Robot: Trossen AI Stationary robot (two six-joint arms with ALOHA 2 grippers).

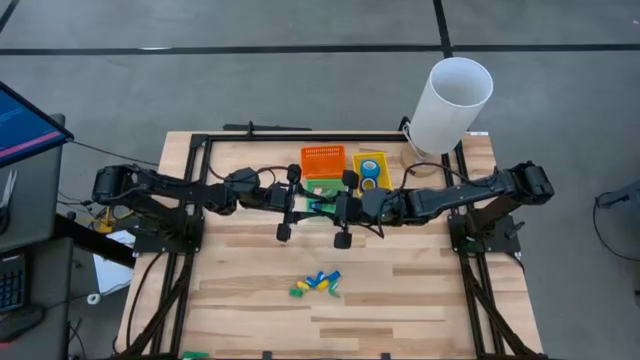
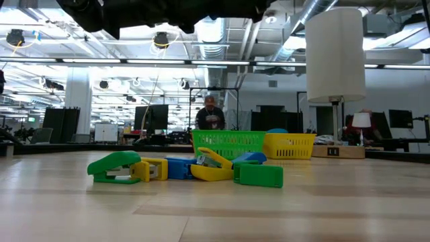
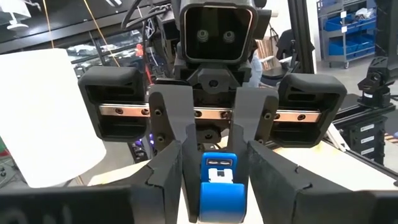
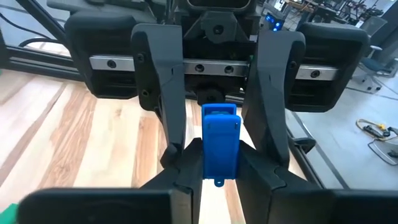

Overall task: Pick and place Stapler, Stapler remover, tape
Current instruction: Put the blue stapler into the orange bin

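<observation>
1. Stapler (image 4: 220, 146), a small blue one, is up in the air over the middle of the table (image 1: 420, 300), right between the two arms
2. The right gripper (image 4: 219, 152) has its two dark fingers pressed on the sides of the blue stapler, so it is holding it
3. The left gripper (image 3: 216, 162) comes from the other side and faces the right one. Its fingers stand on each side of the same stapler, about half way in, with a little gap, so they do not touch it
4. More small staplers (image 1: 317, 284) lie in a little pile near the front of the table, green, yellow and blue ones all touching. From table height you see them lying flat on the wood
5. At the back of the table sits an orange basket (image 1: 323, 160), and just beside it a yellow basket (image 1: 385, 160)
6. The tape (image 1: 369, 172) is in the yellow basket. It shows as blue rings with a hole in the middle
7. A tall white tube (image 1: 450, 105) stands at the back corner on the right arm's side
8. Far behind the table a person (image 2: 209, 114) is in the room
</observation>
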